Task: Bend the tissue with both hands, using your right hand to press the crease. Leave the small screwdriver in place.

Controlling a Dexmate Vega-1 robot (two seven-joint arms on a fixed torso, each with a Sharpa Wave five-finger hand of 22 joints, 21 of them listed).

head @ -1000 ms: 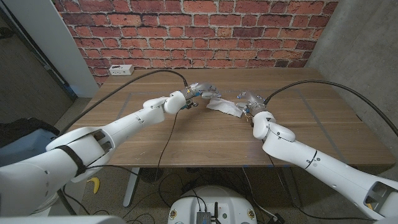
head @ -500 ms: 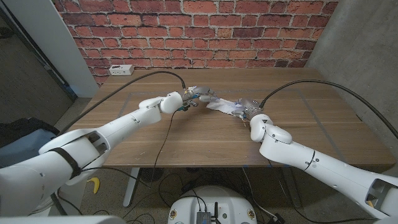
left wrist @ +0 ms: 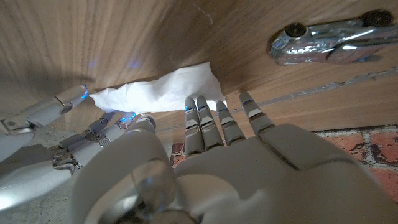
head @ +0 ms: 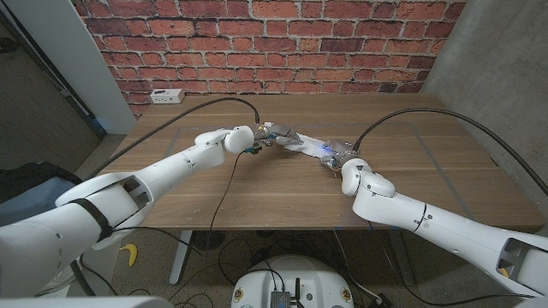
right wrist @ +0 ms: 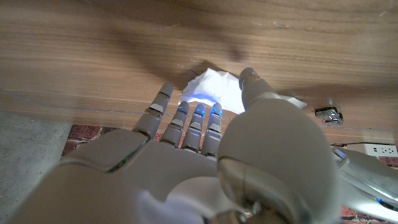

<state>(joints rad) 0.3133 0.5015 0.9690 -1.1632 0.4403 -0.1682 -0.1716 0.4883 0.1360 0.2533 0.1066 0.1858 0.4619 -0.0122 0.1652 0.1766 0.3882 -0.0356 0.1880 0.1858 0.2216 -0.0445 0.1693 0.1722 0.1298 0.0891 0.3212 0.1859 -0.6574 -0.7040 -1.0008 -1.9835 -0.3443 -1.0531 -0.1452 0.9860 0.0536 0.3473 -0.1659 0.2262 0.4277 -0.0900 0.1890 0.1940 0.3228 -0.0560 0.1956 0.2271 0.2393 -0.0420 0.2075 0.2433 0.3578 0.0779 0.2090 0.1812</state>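
Nearest the robot, the right hand [head: 341, 154] sits at the tissue's right end. In the right wrist view its fingers [right wrist: 198, 118] reach straight out onto the tissue [right wrist: 214, 90], with the thumb alongside; it appears to press or touch the sheet rather than grasp it. Whether the palm bears down cannot be told.

The tissue [head: 310, 145] lies on the table [head: 257, 192] near mid-width, between the two hands, bunched rather than flat. No clean crease is visible; the fold looks to be in progress.

The left hand [head: 272, 134] is at the tissue's left end. In the left wrist view its fingers [left wrist: 214, 121] are extended side by side with tips at or on the tissue's edge, holding nothing visibly. Actual contact cannot be confirmed.

A shiny metal object [left wrist: 329, 45], probably the screwdriver, lies just on the near side of the left hand, apart from the tissue. A white socket strip [head: 167, 95] lies at the far left edge.

Hazards from this state:
- Both hands crowd a small, light sheet. Uneven pressure from the right hand could drag the tissue instead of creasing it.
- The sheet is thin; opposed pulls from the two hands could tear it.
- A sweep of the left hand toward the robot could knock the screwdriver, which must stay put.
- Releasing the left end early could let the fold spring open.
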